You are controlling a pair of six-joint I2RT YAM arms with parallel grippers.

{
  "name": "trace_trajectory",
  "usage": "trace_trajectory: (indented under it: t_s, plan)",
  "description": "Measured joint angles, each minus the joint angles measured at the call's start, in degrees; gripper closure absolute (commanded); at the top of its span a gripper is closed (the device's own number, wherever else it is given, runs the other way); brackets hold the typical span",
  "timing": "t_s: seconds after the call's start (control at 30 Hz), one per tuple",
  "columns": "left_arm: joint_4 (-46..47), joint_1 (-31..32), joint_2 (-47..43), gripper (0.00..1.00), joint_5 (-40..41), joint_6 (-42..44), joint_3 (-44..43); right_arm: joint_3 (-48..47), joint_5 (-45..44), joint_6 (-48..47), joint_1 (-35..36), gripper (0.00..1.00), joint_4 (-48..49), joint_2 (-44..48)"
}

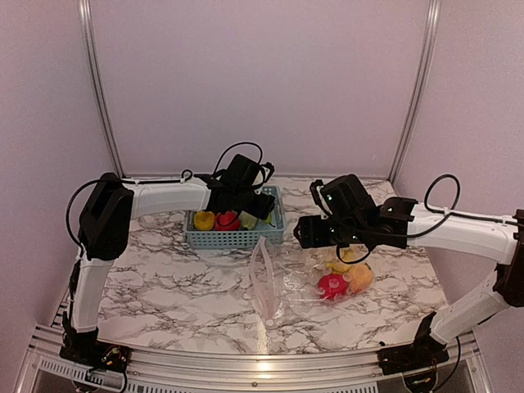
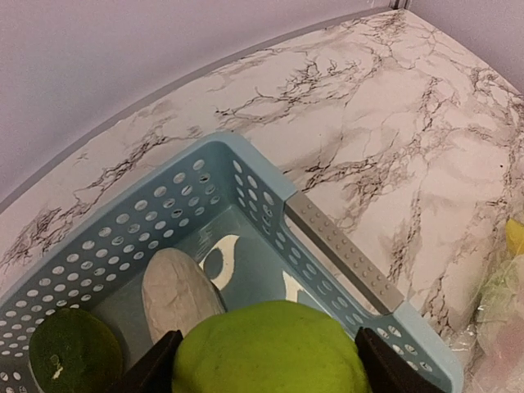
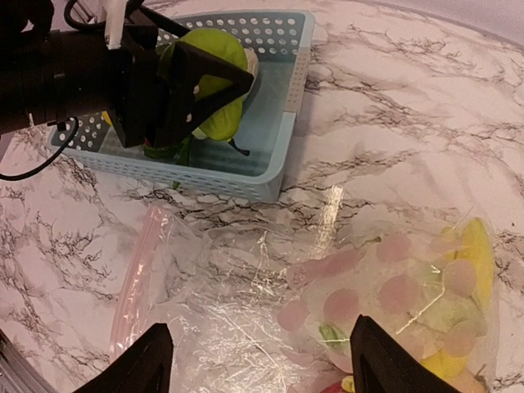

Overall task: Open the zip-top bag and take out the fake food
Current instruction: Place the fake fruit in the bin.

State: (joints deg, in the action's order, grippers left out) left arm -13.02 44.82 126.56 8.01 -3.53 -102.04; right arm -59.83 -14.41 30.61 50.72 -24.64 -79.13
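The clear zip-top bag (image 1: pixel 282 282) lies on the table in front of the basket, its pale pink zipper strip (image 3: pixel 135 274) at the left end. Fake food remains inside: a red apple (image 1: pixel 332 285), an orange piece (image 1: pixel 359 278) and a yellow banana (image 3: pixel 475 262). My left gripper (image 2: pixel 266 360) is shut on a green fruit (image 2: pixel 270 348) and holds it over the blue basket (image 2: pixel 336 246); the fruit also shows in the right wrist view (image 3: pixel 209 74). My right gripper (image 3: pixel 262 368) is open and empty just above the bag.
The blue basket (image 1: pixel 237 239) stands at the back centre and holds a yellow piece (image 1: pixel 204 219), a red piece (image 1: pixel 227 220), a pale oval piece (image 2: pixel 176 291) and a dark green one (image 2: pixel 74 352). Walls close the back and sides.
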Motion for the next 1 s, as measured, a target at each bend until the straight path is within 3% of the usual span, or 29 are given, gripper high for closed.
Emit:
trace_trajectory:
  t_s: [0.37,0.73,1.0]
  plan:
    - [-2.58,-1.38,10.19,0.42,-1.57,2.47,-12.81,2.1,-1.2,1.33,0.0,0.27,-1.92,2.47]
    - [-4.0,-1.38,12.39,0.13,-1.49,2.89,-15.67,3.52,-1.81,2.6,0.0,0.26,-3.48,4.24]
    - [-4.07,-1.55,12.37,0.03,-1.25,3.1,-16.61,4.0,-2.23,2.91,0.0,0.26,-3.69,4.26]
